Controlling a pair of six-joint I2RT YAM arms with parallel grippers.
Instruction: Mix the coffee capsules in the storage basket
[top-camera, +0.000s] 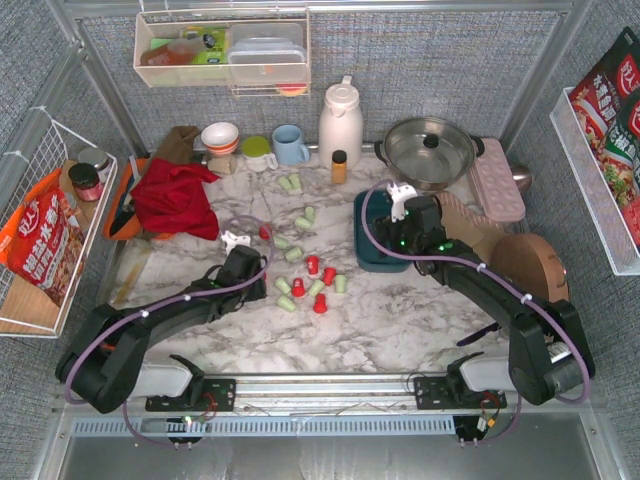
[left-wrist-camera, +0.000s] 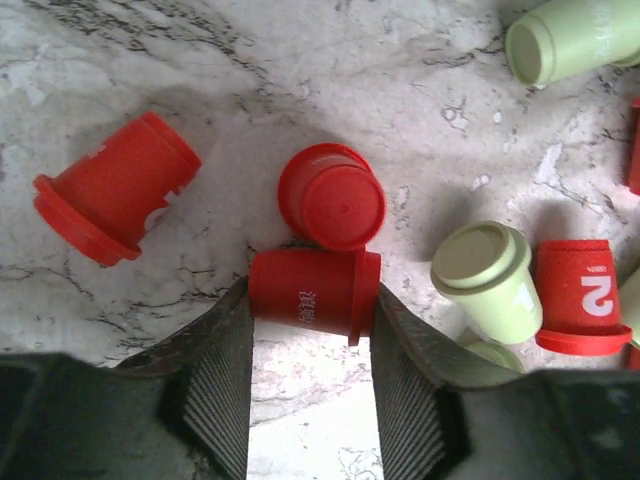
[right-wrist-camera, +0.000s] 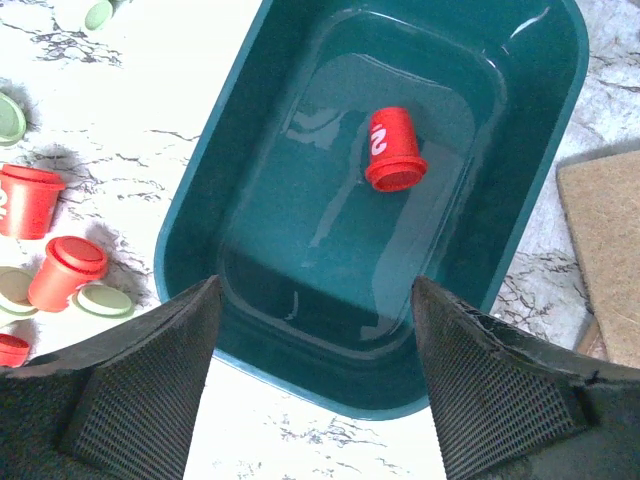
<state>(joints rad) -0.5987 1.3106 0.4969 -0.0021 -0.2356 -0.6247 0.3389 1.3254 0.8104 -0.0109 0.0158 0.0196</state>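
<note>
Left pinching one capsule on the table, right spread wide above the basket.

My left gripper (left-wrist-camera: 312, 300) has a red capsule (left-wrist-camera: 305, 288) lying on its side crosswise between the fingertips, one pad against each end. A second red capsule (left-wrist-camera: 335, 197) touches it just beyond the tips, a third red one (left-wrist-camera: 115, 190) lies off to the left of the jaws, and a mint capsule (left-wrist-camera: 490, 275) stands to their right. My right gripper (right-wrist-camera: 315, 300) hangs open over the storage basket (right-wrist-camera: 225, 170); a single red capsule (right-wrist-camera: 393, 150) lies inside, ahead of the jaws.
</note>
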